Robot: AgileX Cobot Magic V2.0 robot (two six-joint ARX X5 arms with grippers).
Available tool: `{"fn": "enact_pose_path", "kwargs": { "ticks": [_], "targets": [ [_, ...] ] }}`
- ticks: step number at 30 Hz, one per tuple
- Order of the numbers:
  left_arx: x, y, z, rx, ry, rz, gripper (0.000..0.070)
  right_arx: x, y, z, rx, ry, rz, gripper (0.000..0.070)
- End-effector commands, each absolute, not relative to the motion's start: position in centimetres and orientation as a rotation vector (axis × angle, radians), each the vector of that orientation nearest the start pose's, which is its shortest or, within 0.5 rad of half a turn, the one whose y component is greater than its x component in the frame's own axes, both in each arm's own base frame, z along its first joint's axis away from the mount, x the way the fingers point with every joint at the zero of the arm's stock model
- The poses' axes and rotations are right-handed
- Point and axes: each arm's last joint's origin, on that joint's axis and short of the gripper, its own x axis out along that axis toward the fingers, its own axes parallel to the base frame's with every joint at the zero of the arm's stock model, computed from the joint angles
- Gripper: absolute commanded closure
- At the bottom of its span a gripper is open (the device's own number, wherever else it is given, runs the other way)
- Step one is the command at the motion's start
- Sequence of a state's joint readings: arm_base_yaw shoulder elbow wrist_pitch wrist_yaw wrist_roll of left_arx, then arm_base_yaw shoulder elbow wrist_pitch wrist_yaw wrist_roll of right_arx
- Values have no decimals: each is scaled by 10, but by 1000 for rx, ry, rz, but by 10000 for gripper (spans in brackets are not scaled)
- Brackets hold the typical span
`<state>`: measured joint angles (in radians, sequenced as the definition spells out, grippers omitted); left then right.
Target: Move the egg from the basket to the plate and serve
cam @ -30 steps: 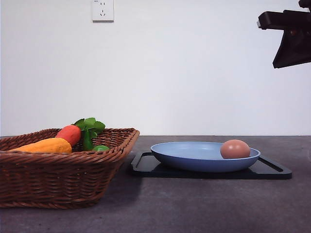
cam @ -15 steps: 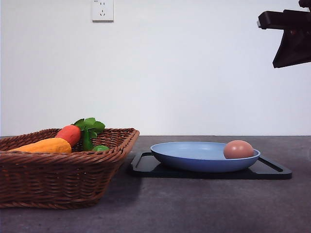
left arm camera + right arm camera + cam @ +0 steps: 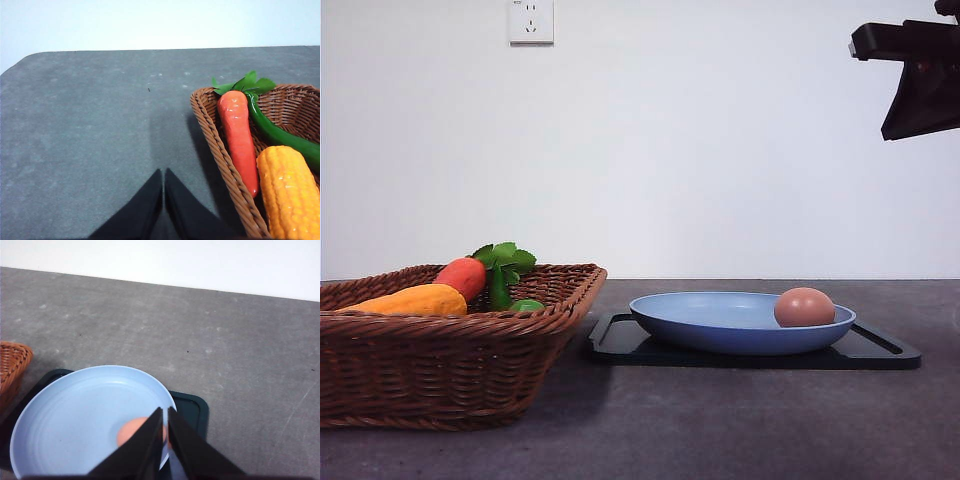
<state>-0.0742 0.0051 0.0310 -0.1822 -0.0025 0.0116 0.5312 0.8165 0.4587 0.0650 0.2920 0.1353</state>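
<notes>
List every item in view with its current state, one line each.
egg: lying loose in the plate, right side
plate: on the tray, holding the egg
tray: flat on the table
basket: holds carrot, corn, green pepper
left gripper: shut, empty
right gripper: shut, empty, above the plate

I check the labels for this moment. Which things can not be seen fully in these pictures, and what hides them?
- Egg in the right wrist view: partly behind the right gripper fingers.
- Plate, same view: lower part cut off by the picture edge and hidden by the fingers.
- Basket in the front view: cut off at the left edge; its rim hides the lower part of the vegetables inside.
- Left gripper: base cut off by the bottom edge.
</notes>
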Motion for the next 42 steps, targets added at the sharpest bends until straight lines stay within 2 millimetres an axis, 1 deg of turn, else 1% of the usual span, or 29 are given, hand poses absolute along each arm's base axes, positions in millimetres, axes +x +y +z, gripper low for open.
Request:
{"fn": "enact_pose_path", "kwargs": {
  "ticks": [1, 21, 23, 26, 29, 31, 35, 39, 42],
  "targets": [
    [96, -7, 147, 14, 181, -70, 700, 161, 86, 241, 29, 275, 222, 700],
    [96, -7, 147, 14, 181, -70, 700, 160, 86, 241, 26, 280, 224, 700],
    [96, -7, 147, 14, 181, -70, 700, 156, 83, 245, 17, 257, 211, 700],
    [96, -7, 147, 14, 183, -70, 700, 147, 72, 252, -38, 208, 162, 700],
    [96, -7, 147, 14, 183, -70, 700, 136, 60, 252, -84, 146, 149, 700],
    [96, -7, 147, 14, 183, -70, 700, 127, 51, 247, -80, 104, 154, 700],
    [96, -7, 147, 14, 183, -70, 700, 113, 35, 228, -50, 56, 162, 700],
    [96, -7, 147, 14, 183, -70, 700, 105, 23, 212, -36, 12, 156, 700],
    [96, -7, 147, 14, 184, -70, 700, 101, 17, 203, -33, -10, 146, 700]
  ]
}}
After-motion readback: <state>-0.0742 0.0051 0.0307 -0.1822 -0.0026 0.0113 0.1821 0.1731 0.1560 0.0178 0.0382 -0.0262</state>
